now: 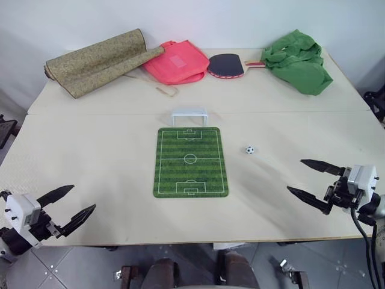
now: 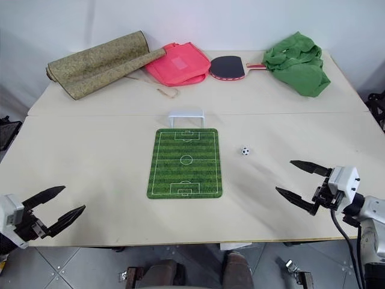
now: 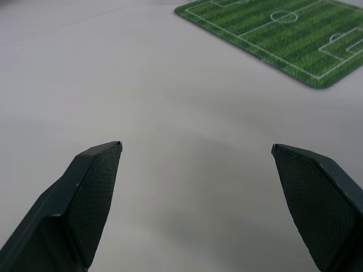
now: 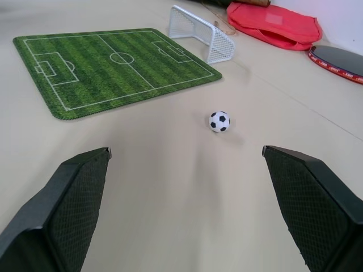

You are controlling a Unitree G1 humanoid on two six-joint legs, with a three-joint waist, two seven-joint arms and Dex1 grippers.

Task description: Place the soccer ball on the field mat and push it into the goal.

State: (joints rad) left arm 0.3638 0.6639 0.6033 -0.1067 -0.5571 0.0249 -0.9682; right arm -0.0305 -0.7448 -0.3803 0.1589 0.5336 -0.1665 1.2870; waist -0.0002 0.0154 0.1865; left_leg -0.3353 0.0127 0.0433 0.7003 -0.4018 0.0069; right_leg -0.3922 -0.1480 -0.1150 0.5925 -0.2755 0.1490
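Note:
The green field mat (image 1: 190,161) lies flat in the middle of the table, with the white goal (image 1: 189,116) standing just off its far end. The tiny soccer ball (image 1: 249,149) rests on the bare table a little to the right of the mat; the right wrist view has it ahead, the soccer ball (image 4: 219,121). My right gripper (image 1: 307,178) hovers open and empty near the front right edge, short of the ball. Over the front left corner my left gripper (image 1: 77,201) is open and empty too, well away from the mat.
Along the table's far side lie a rolled olive-brown mat (image 1: 96,62), a pink bag (image 1: 177,62), a table tennis paddle (image 1: 228,65) and a crumpled green cloth (image 1: 299,61). The table top (image 1: 108,150) ends close behind both grippers.

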